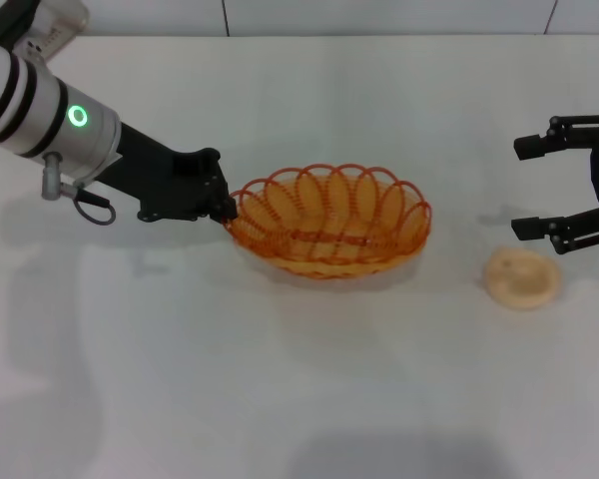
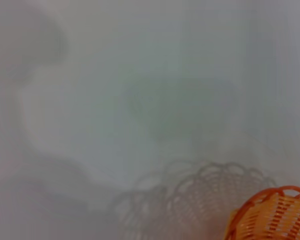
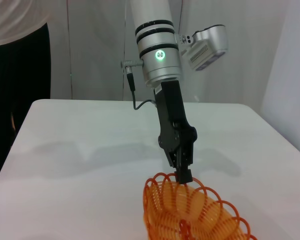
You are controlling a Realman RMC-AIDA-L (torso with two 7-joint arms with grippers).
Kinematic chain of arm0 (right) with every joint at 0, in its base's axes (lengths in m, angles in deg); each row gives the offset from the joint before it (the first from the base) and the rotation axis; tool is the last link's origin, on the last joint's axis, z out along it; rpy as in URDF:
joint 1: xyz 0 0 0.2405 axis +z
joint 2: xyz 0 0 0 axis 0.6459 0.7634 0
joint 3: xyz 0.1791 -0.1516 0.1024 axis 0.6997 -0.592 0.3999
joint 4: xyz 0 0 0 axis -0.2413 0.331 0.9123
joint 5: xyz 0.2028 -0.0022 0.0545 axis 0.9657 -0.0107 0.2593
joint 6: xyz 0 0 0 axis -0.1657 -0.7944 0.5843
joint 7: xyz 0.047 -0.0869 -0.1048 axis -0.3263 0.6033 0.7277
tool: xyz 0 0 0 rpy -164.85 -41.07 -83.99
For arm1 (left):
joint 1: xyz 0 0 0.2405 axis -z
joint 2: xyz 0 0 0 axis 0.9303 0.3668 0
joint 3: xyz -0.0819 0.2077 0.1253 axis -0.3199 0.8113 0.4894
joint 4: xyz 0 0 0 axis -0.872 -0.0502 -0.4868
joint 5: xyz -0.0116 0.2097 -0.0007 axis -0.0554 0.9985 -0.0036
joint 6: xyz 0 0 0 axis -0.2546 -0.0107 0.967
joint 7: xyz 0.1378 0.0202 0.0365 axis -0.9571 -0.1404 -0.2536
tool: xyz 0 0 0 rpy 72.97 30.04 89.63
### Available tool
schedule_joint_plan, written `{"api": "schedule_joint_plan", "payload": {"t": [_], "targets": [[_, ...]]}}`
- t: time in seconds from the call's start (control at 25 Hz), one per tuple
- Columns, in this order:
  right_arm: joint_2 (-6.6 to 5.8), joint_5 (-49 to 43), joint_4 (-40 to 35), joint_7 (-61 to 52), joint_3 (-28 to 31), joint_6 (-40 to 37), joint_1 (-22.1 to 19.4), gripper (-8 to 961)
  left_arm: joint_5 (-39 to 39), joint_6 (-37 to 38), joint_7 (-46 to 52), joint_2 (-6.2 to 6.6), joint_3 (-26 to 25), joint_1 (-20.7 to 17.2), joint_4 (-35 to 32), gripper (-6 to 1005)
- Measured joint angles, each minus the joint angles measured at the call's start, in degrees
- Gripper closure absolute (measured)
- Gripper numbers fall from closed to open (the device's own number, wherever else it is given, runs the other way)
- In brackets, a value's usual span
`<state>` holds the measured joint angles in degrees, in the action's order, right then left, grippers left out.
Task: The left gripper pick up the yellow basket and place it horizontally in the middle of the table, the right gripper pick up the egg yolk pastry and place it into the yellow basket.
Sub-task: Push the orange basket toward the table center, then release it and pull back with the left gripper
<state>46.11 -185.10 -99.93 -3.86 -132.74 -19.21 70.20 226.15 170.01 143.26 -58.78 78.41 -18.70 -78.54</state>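
Note:
The yellow basket point(image 1: 329, 239) lies lengthwise near the middle of the white table point(image 1: 280, 389), empty. My left gripper point(image 1: 226, 208) is shut on the basket's left rim. The right wrist view shows its fingers point(image 3: 183, 172) clamped on the looped rim of the basket point(image 3: 190, 212). I cannot tell whether the basket rests on the table or hangs just above it. A corner of the basket point(image 2: 270, 217) shows in the left wrist view, with its shadow beside it. The egg yolk pastry point(image 1: 521, 277) lies on the table to the basket's right. My right gripper point(image 1: 527, 188) is open, just behind the pastry, apart from it.
The table's far edge meets a tiled wall point(image 1: 379, 15). A person in dark clothes point(image 3: 17, 75) stands beyond the table's far left corner in the right wrist view. Bare tabletop lies in front of the basket and pastry.

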Motion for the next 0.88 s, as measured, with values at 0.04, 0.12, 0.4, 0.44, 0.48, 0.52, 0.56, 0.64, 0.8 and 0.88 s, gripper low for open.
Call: {"api": "schedule_joint_plan", "payload": {"t": [0.04, 0.12, 0.4, 0.44, 0.48, 0.52, 0.56, 0.64, 0.8, 0.88], "targets": [[0.00, 0.0, 0.0, 0.0, 0.0, 0.0, 0.0, 99, 0.4, -0.2, 0.0, 0.00, 0.0, 0.0, 0.2, 937], [0.00, -0.4, 0.0, 0.0, 0.0, -0.1, 0.0, 99, 0.5, -0.5, 0.0, 0.00, 0.0, 0.0, 0.5, 936], [0.03, -0.5, 0.0, -0.1, 0.0, -0.6, 0.0, 99, 0.3, -0.7, -0.1, 0.01, -0.1, 0.0, 0.8, 931], [0.04, -0.5, 0.0, -0.1, 0.0, -0.6, 0.0, 99, 0.2, -0.7, -0.1, 0.03, -0.1, 0.0, 0.8, 930], [0.05, -0.5, 0.0, -0.1, 0.0, -0.6, 0.0, 99, 0.2, -0.7, -0.1, 0.05, -0.1, 0.0, 0.8, 930], [0.08, -0.5, 0.0, -0.1, 0.1, -0.6, 0.0, 99, 0.1, -0.7, -0.2, 0.06, -0.1, 0.0, 0.8, 929], [0.12, -0.5, 0.0, -0.1, 0.0, -0.6, 0.0, 99, -0.1, -0.7, -0.2, 0.06, -0.1, 0.0, 0.8, 928], [0.20, -0.5, 0.0, 0.0, 0.1, -0.6, 0.0, 99, -0.8, -0.7, -0.2, 0.06, 0.0, 0.0, 0.8, 927], [0.22, -0.5, 0.0, 0.0, 0.1, -0.6, 0.0, 99, -1.7, -0.7, -0.2, 0.06, 0.2, 0.3, 1.0, 924], [0.26, -0.5, 0.0, 0.0, 0.1, -0.6, 0.0, 99, -1.9, -0.7, -0.2, 0.06, 0.2, 0.5, 1.6, 923]]}}
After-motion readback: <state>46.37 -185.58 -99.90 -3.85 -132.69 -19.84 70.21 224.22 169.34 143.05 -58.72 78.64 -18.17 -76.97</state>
